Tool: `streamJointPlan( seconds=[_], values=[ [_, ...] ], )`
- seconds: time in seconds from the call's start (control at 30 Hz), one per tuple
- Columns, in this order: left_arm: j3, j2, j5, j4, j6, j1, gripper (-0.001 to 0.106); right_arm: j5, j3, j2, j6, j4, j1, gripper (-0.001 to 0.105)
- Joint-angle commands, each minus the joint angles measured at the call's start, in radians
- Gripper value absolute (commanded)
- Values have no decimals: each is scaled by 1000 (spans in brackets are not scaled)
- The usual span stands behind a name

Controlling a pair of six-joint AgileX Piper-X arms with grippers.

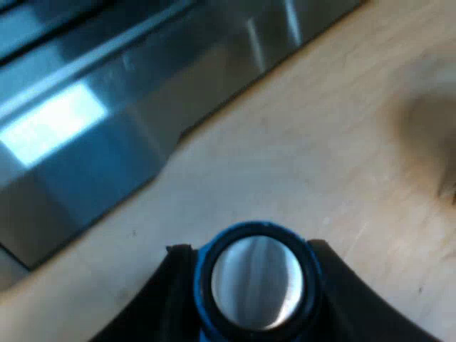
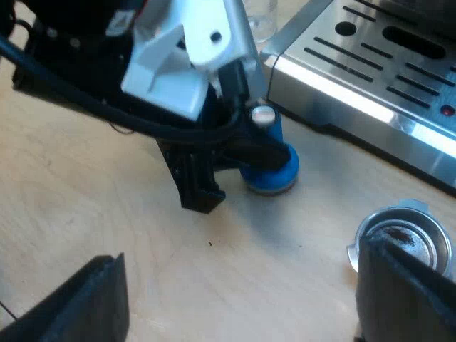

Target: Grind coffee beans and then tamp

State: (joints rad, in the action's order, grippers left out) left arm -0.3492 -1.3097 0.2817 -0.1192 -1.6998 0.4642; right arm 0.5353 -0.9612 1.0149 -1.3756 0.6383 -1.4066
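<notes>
Left gripper [image 1: 249, 248]: pinching the blue tamper [image 1: 256, 281], with one black finger [image 1: 167, 285] pressed against each side of it.
Tamper: upright, with a round metal face toward the left wrist camera and its blue base down at the wooden table [image 1: 320, 142], just beside the espresso machine's [image 1: 107, 128] steel front edge.
Measuring glass [image 2: 260, 18]: on the table near the machine's corner, beyond the left arm.
Right gripper [image 2: 242, 253]: fingers spread wide with nothing between them, above the table.
Metal holder [image 2: 406, 239]: basket facing up with dark coffee traces inside, near the drip tray [image 2: 370, 64] and partly hidden behind one right finger.
</notes>
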Motion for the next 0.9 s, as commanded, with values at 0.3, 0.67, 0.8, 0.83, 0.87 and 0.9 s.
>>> streamJointPlan(
  seconds=[0.3, 0.67, 0.8, 0.83, 0.87, 0.9],
  values=[
    [-5, 320, 13, 181, -9, 4, 1, 38, -7, -8, 14, 84, 7, 67],
    [-5, 629, 13, 439, -9, 4, 1, 38, -7, -8, 80, 164, 7, 67],
    [-10, 755, 10, 572, -9, 4, 1, 38, -7, -8, 80, 164, 7, 67],
    [-11, 781, 10, 600, -9, 4, 1, 38, -7, -8, 80, 166, 7, 67],
    [-13, 810, 10, 626, -9, 4, 1, 38, -7, -8, 80, 166, 7, 67],
    [-16, 824, 10, 636, -9, 4, 1, 38, -7, -8, 80, 166, 7, 67]
  ],
)
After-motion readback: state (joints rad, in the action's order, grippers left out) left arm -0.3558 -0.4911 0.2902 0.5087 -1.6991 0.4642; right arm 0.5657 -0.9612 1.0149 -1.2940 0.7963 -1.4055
